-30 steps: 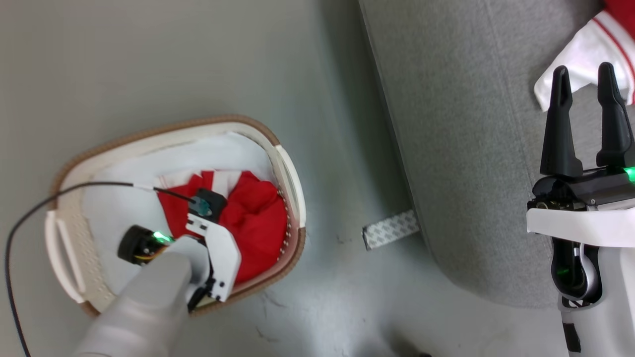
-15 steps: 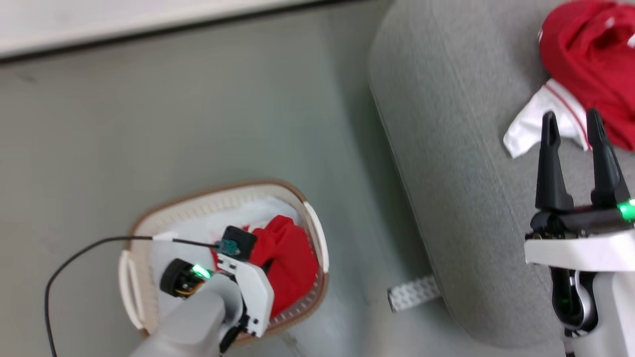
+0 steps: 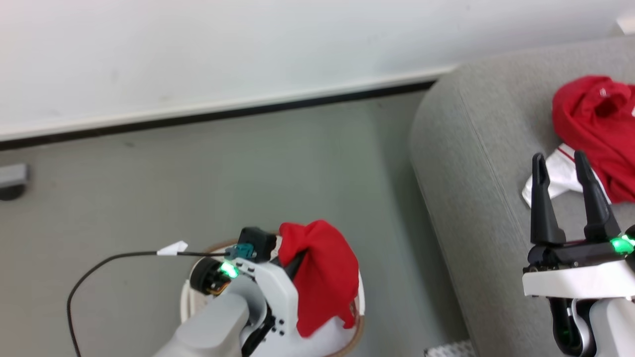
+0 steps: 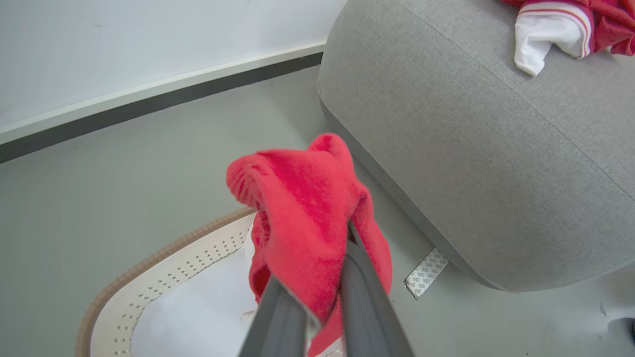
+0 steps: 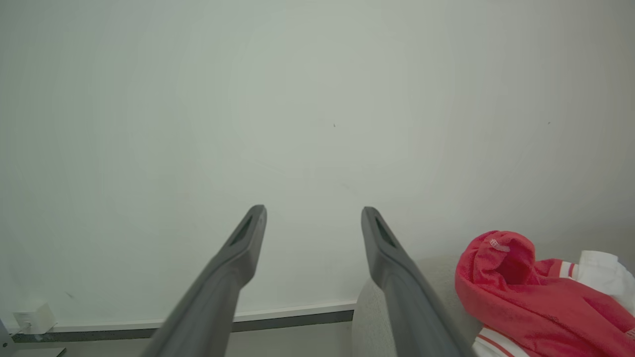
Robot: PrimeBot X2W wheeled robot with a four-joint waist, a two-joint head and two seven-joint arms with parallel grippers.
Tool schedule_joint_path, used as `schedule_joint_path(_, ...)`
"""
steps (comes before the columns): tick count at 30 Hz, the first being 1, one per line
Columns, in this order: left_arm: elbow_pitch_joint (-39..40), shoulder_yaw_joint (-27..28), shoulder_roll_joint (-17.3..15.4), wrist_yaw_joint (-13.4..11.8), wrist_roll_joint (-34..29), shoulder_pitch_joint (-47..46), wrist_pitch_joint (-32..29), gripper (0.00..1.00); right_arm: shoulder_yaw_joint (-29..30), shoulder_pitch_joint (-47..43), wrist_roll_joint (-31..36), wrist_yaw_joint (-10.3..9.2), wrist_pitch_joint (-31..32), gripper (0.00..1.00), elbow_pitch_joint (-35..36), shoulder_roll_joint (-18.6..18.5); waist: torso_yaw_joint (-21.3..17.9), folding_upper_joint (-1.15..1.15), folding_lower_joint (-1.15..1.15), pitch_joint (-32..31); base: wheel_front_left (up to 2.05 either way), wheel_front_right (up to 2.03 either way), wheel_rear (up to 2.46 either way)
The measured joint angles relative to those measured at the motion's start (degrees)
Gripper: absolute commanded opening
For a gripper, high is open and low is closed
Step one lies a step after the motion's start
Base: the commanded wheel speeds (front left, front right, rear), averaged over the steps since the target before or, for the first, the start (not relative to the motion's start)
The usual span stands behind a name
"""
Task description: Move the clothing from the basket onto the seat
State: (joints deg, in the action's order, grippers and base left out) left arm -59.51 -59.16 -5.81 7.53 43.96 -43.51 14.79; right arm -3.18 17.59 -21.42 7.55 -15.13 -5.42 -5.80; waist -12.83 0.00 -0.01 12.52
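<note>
A plain white wall (image 3: 248, 49) meets the smooth grey-green floor (image 3: 248, 168) at a dark skirting strip (image 3: 248, 111) (white-edged above). A small grey fitting (image 3: 12, 181), perhaps a doorstop, sits at the left.

Basket (image 3: 185, 303) mostly behind left arm (image 3: 213, 322) and hanging red garment (image 3: 322, 272); bottom edge cuts rest. Tips of left gripper (image 4: 312, 267) buried in cloth, pinch point unseen. Clothing pile (image 3: 590, 119) on seat (image 3: 471, 173) cut by right edge; tiny mark on it unreadable.
</note>
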Motion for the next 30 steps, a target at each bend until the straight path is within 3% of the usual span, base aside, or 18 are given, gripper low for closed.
schedule_joint_path(15, 19.42, 9.15, -2.71, -2.58, -6.88, 0.44, 0.33, 0.00, -4.33, -3.72, -1.00, 0.00, 0.00, 1.00, -2.32, 0.11, 5.29, 0.00, 0.00, -7.64, 0.00, 0.00, 0.00)
schedule_joint_path(30, 34.18, 13.27, -5.75, -6.04, -7.31, -2.36, -1.10, 0.00, -9.79, -5.40, -1.94, 0.00, 0.00, 1.00, -4.39, 0.57, 8.25, 0.00, 0.00, -10.93, 0.00, 0.00, 0.00)
